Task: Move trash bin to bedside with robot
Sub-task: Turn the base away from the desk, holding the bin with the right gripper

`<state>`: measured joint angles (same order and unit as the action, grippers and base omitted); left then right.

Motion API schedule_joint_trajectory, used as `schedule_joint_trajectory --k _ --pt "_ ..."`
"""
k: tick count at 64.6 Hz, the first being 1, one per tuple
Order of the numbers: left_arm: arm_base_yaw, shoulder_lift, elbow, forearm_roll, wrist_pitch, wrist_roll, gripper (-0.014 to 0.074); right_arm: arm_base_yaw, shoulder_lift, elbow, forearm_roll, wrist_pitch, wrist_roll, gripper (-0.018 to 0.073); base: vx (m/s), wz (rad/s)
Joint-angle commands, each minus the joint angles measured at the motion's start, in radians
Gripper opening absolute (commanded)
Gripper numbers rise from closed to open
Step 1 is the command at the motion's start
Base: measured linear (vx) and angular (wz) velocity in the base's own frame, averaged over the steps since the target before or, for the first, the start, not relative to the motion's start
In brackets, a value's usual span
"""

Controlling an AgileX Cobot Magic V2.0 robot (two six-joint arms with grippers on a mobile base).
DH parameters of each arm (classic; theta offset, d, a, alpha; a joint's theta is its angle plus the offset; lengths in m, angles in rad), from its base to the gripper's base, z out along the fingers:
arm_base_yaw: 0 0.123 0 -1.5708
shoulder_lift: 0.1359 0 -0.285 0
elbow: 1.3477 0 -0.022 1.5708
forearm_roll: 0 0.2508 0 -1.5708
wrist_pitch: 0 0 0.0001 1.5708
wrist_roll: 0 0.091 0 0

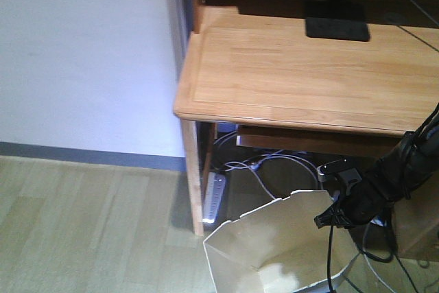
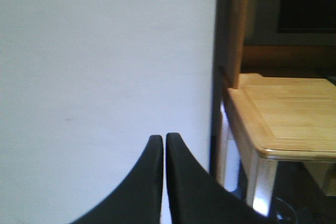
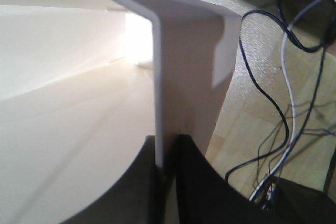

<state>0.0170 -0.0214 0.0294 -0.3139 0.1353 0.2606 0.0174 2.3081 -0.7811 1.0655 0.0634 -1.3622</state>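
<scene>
The trash bin [image 1: 274, 248] stands on the floor just beside the desk [image 1: 288, 80] leg. The right gripper [image 1: 337, 216] is clamped across the thin wall at its right rim, so the bin's body lies to that gripper's left. The left gripper [image 2: 164, 141] is closed on nothing, facing the white wall [image 2: 79, 51]. No view shows the bed, so the pull probably leads away from the desk.
</scene>
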Motion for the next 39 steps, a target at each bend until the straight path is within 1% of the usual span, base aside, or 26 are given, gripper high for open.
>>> schedule_joint_trajectory --k 1,15,39 --pt "-0.005 -0.008 0.020 -0.010 -0.077 -0.002 -0.0006 -0.003 -0.069 -0.009 0.005 0.051 0.000 -0.0003 -0.08 0.40" --pt "-0.005 -0.008 0.020 -0.010 -0.077 -0.002 -0.0006 -0.003 -0.069 -0.009 0.005 0.051 0.000 -0.0003 -0.05 0.47" --pt "-0.005 -0.008 0.020 -0.010 -0.077 -0.002 -0.0006 -0.003 -0.069 -0.009 0.005 0.050 0.000 -0.0003 -0.01 0.57"
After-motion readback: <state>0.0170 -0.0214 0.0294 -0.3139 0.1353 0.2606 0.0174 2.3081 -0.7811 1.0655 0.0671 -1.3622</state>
